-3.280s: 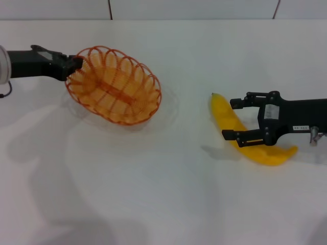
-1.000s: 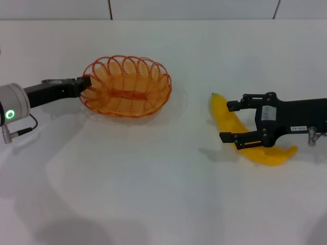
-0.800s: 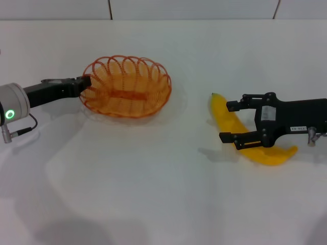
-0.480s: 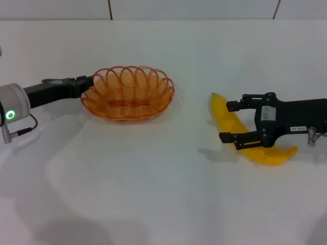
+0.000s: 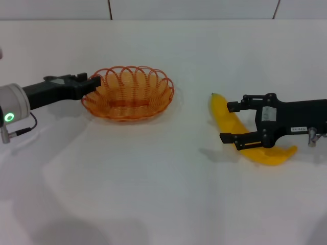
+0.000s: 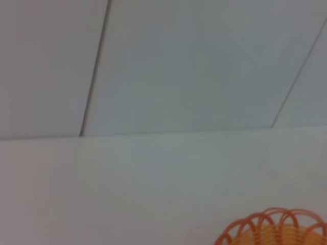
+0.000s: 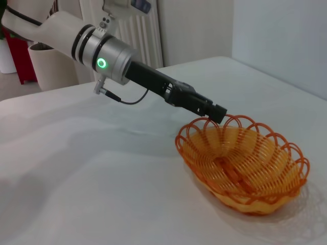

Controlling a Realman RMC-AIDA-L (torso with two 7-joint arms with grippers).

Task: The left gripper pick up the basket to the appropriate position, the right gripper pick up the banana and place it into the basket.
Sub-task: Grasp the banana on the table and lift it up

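The banana (image 5: 240, 133) lies on the white surface (image 5: 153, 184) at the robot's right side, well apart from the basket (image 5: 129, 93). Its long axis goes slanted: one pointed tip is toward the far side and toward the basket, the other tip is nearer to the robot and further to the right. The right end effector (image 5: 231, 121) is directly over the middle part of the banana and reaches in from the right. Its two fingers stand wide apart, one on the far side of the fruit and one on the near side, and the banana lies below them. They do not press it yet, as far as I can see. The right arm is clearly the nearer one to the banana. I think the next move needs the hand to go down and the fingers to come together across the narrow width of the fruit.

The basket sits flat on the surface at the left of the centre, with its long axis going left to right. The left end effector (image 5: 93, 82) is at the left end of its scalloped rim. It is opening at the wire loop there, and the right wrist view shows the black tip meeting the rim.
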